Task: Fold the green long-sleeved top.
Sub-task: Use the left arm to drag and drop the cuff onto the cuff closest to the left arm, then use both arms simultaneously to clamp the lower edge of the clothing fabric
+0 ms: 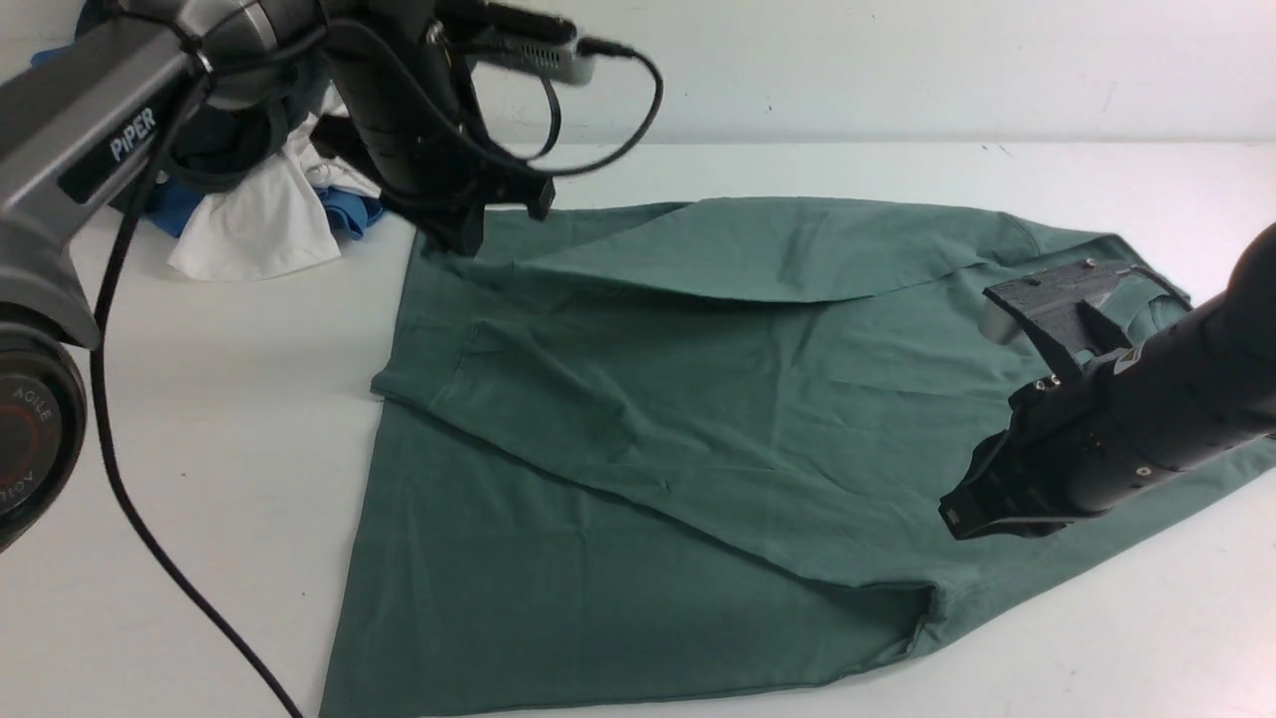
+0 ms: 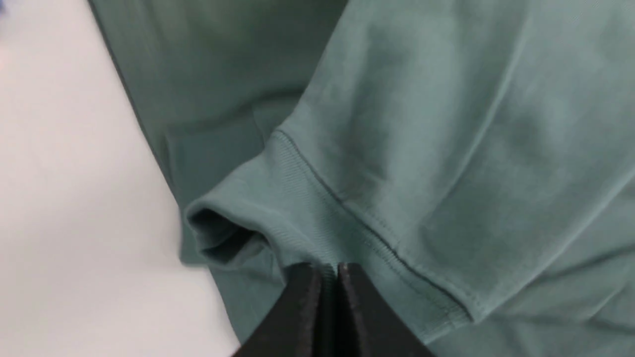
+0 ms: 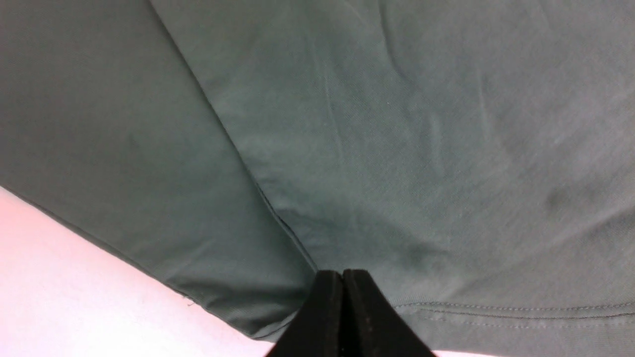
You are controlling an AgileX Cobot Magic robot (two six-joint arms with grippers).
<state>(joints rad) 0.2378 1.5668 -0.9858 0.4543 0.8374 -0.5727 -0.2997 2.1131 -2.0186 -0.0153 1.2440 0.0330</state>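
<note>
L jaws (image 2: 326,267) shut on cuff (image 2: 278,208) of green long-sleeved top (image 1: 698,399); R jaws (image 3: 343,271) shut, holding nothing, hem (image 3: 496,310) just ahead; top spread below both.

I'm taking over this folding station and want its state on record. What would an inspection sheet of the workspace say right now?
Surface: white table, no spills seen.
Job's things: green long-sleeved top lies spread and wrinkled, one sleeve folded across the body.
Clutter: pile of white, blue and dark garments at the far left, near the top's edge.
Grippers: left gripper, fingers shut on the top's ribbed cuff. Right gripper, fingers shut at the top's edge; no fabric is pinched.
Cables: black cable hangs across the table's left side.
Surroundings: white wall behind the table; nothing else seen.
</note>
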